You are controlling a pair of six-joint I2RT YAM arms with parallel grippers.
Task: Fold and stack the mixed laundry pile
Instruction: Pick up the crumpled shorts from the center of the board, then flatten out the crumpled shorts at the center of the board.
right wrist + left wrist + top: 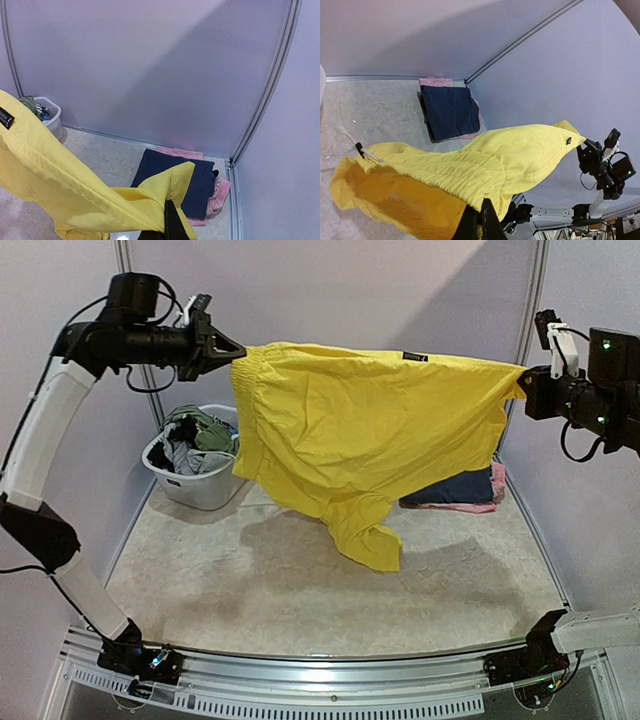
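The yellow garment (360,420) hangs high over the middle of the surface (300,600), stretched between the left hand (235,350) and the right hand (522,390), each pinched shut on an upper corner. Light and limp, it sags, so those corners look the sensible hold. From above it hides part of the folded navy piece (450,488) at the far right, which the left wrist view shows whole.

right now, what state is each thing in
yellow garment, unfolded, stretched out in mid-air
left gripper, shut on yellow garment
right gripper, shut on yellow garment
white tub, holds crumpled clothes
navy garment, folded, lying on pink garment
pink garment, folded, bottom of stack
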